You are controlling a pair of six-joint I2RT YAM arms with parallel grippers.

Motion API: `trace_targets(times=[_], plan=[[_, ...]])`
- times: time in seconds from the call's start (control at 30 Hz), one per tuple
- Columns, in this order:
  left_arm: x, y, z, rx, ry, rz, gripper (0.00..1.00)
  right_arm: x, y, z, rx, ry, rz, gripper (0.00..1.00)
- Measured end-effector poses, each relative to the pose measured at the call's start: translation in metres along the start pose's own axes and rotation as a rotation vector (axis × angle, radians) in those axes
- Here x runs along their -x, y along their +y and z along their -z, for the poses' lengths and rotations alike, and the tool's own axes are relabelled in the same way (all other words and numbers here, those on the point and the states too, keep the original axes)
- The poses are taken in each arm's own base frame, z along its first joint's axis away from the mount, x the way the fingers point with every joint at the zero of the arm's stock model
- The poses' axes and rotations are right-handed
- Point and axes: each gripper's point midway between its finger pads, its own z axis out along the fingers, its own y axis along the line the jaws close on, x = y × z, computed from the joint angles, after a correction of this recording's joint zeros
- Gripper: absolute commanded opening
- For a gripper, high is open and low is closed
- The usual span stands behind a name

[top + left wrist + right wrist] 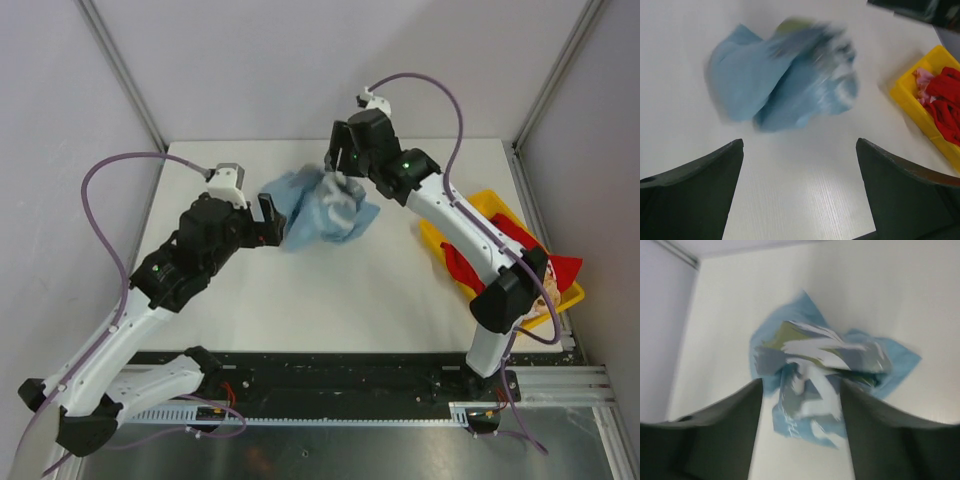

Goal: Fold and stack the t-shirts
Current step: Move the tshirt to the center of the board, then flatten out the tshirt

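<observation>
The left gripper (pixel 800 145) is waiting at nine o'clock of the blue shirt (pixel 325 212), its jaws wide apart with nothing between them. The shirt is bunched in the air above the table (pixel 330 300), a little toward twelve o'clock from the middle. The right gripper (pixel 800 382) is hanging at the bundle's one-o'clock side. Its jaws are apart with cloth showing between them, but I cannot tell whether they are touching it.

The step in hand looks like spreading the shirt flat before any fold. To do it well, each arm should be taking an edge or shoulder, not a fistful from the middle. The two should then be pulling toward nine and three o'clock, low over the table, so the cloth is opening out rather than twisting. At three o'clock the bin (pixel 910 107) is holding the red shirt (pixel 945 100).

The blue shirt is falling as a loose, crumpled bundle: light blue and soft, with white and grey print folding over itself. Its outline is blurring in both wrist views, so seams and collar are not showing clearly.
</observation>
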Motion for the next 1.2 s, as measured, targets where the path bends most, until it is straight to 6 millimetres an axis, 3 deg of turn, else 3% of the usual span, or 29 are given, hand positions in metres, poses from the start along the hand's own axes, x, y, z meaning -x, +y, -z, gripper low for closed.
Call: trace_targets(times=[0.07,0.17,0.3,0.37,0.43,0.67,0.83,1.0,1.2], plan=[[-0.001,0.002,0.000,0.010,-0.002,0.001,0.99,-0.025,-0.019,-0.018,-0.024,0.072,-0.014,0.88],[-0.009,0.006,-0.004,0.029,0.017,0.004,0.99,-0.055,-0.065,-0.033,-0.096,0.156,-0.046,0.90],[-0.029,0.016,-0.020,0.080,0.078,0.023,0.98,-0.093,-0.122,-0.027,-0.198,0.233,-0.076,0.78],[-0.043,0.025,-0.030,0.115,0.120,0.047,0.96,-0.112,-0.127,-0.016,-0.207,0.265,-0.070,0.70],[-0.055,0.036,-0.037,0.154,0.155,0.076,0.94,-0.126,-0.113,-0.009,-0.177,0.285,-0.050,0.65],[-0.070,0.090,-0.045,0.324,0.178,0.206,0.90,-0.187,-0.015,-0.007,0.046,0.342,0.055,0.54],[-0.073,0.131,-0.043,0.442,0.166,0.312,0.89,-0.253,0.029,-0.014,0.118,0.432,0.164,0.47],[-0.075,0.135,-0.042,0.450,0.168,0.342,0.90,-0.297,0.061,-0.025,0.153,0.476,0.275,0.43],[-0.076,0.136,-0.040,0.447,0.165,0.347,0.90,-0.316,0.092,-0.044,0.166,0.453,0.384,0.43]])
